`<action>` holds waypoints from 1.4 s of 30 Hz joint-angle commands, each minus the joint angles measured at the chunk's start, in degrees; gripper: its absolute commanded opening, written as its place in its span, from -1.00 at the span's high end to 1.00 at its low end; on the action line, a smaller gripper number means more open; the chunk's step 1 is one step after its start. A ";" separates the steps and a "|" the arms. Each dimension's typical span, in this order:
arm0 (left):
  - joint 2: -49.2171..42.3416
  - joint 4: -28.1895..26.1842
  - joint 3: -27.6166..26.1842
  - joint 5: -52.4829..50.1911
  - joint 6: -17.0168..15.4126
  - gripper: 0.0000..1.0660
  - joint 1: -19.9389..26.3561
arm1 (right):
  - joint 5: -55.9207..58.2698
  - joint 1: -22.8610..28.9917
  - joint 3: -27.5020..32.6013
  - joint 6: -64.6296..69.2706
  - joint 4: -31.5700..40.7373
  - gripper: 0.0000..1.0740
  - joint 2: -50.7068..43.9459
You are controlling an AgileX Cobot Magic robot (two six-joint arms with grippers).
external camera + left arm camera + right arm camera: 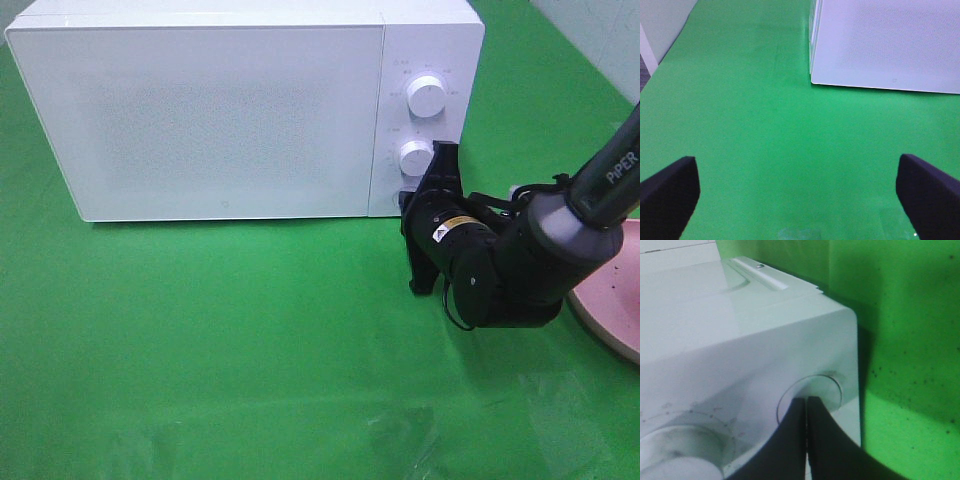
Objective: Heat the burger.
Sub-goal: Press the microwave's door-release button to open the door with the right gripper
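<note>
1. Both jaws of our left end effector (799, 197) stand wide above the green tabletop (765, 125).
2. Our right end effector (806, 405), pinched closed, sits at the round button (826, 384) of the microwave (220, 110).
3. We cannot tell where the burger is.

You had broad open green cloth (220, 340) in front of the shut microwave (230, 110) to pass over; the right gripper (806, 405), its arm (540, 240) and the pink plate (612, 310) crowded the right side.

Lab test bench: green cloth (250, 330), white microwave (200, 110), robot arm (590, 190).
</note>
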 commanded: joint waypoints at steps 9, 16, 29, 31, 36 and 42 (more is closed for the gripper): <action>-1.03 -0.17 0.06 -0.06 0.00 -0.90 0.00 | -1.72 -0.29 -0.74 -2.52 2.92 1.00 -0.06; -1.03 -0.17 0.06 -0.06 0.00 -0.90 0.00 | -2.75 -0.29 -1.78 -2.69 3.27 1.00 -0.06; -1.03 -0.17 0.06 -0.06 0.00 -0.90 0.00 | -8.77 -0.29 -3.38 -4.53 4.58 1.00 -0.06; -1.03 -0.17 0.06 -0.06 0.00 -0.90 0.00 | -9.17 -0.29 -4.18 -5.04 4.76 1.00 -0.06; -1.03 -0.17 0.06 -0.06 0.00 -0.90 0.00 | -10.43 -0.29 -7.16 -5.84 4.64 1.00 0.80; -1.03 -0.17 0.06 -0.06 0.00 -0.90 0.00 | -11.86 -0.29 -9.68 -5.96 5.79 1.00 2.69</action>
